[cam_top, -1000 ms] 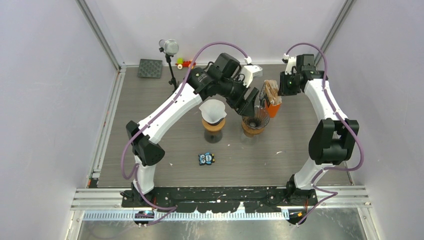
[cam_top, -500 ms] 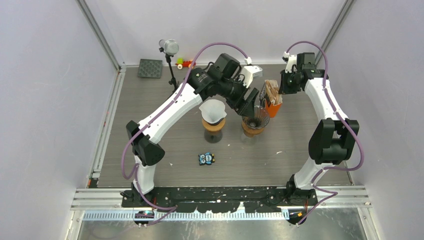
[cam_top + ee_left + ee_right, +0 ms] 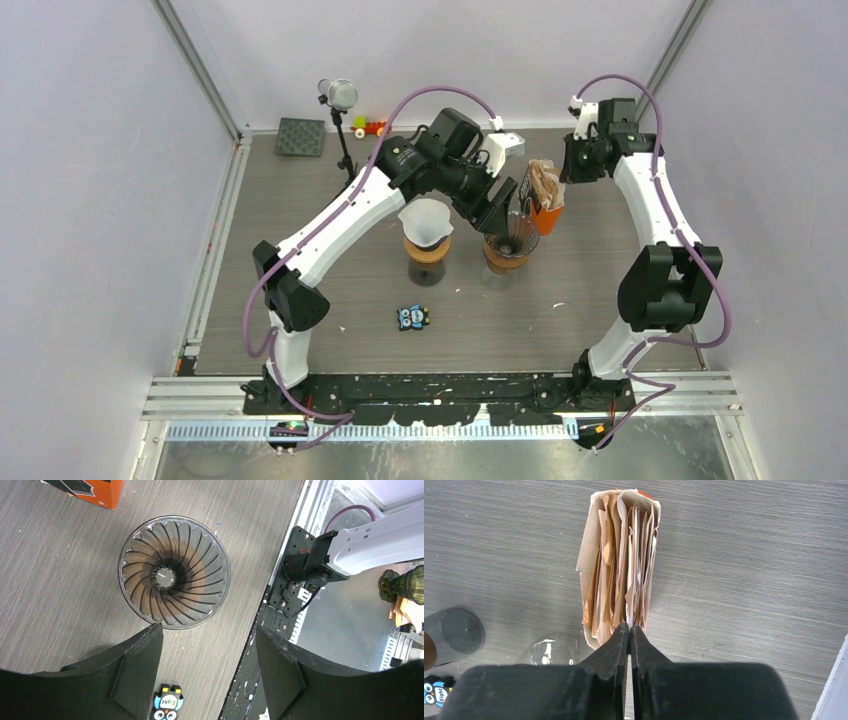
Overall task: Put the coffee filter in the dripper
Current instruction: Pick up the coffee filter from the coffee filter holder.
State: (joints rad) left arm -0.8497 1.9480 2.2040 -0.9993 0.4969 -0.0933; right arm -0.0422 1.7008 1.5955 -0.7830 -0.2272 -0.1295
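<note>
The empty glass dripper with spiral ribs stands on a wooden-collared base at mid table. My left gripper hangs open right above its near rim, holding nothing. A stack of brown and white coffee filters stands upright in an orange holder just right of the dripper. My right gripper is above the stack's near end, its jaws pressed together with nothing between them.
A second dripper lined with a white filter stands left of the empty one. An owl toy lies nearer the front. A microphone stand, black pad and small toy are at the back left.
My right gripper has closed its jaws and its wrist has risen slightly. The left arm has not moved.
</note>
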